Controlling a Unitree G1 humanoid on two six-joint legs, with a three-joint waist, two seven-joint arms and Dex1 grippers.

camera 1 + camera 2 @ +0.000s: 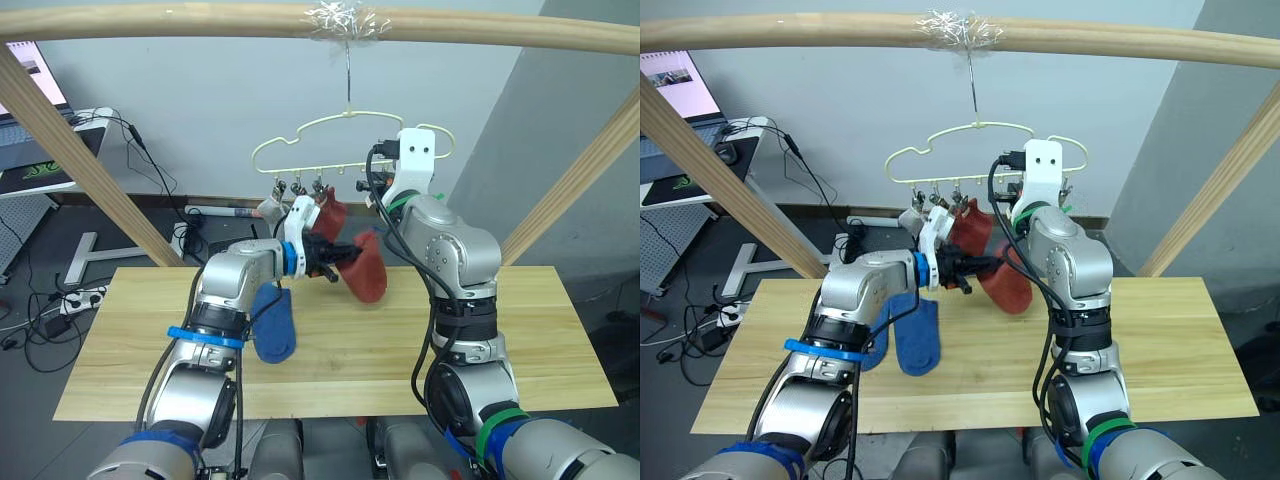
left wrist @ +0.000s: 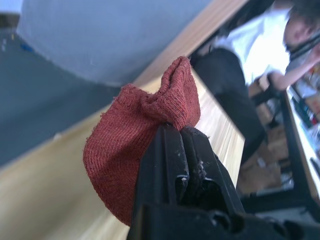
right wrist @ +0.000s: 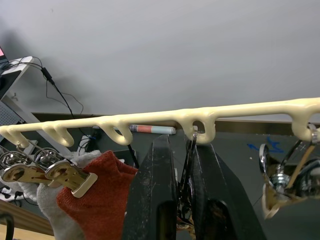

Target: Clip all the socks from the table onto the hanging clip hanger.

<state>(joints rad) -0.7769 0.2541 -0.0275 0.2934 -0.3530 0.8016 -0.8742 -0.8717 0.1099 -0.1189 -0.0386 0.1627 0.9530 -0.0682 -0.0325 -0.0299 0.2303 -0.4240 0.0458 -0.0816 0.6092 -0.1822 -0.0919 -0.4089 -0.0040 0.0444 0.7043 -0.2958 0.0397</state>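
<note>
Overhead, one rust-red sock pinched in left gripper; right gripper squeezing one hanger clip.

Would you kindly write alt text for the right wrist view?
The right gripper closes its two black fingers on a metal clip hanging from the pale yellow clip hanger. Beside it, other clips hold a rust-red sock and a light grey sock.
</note>
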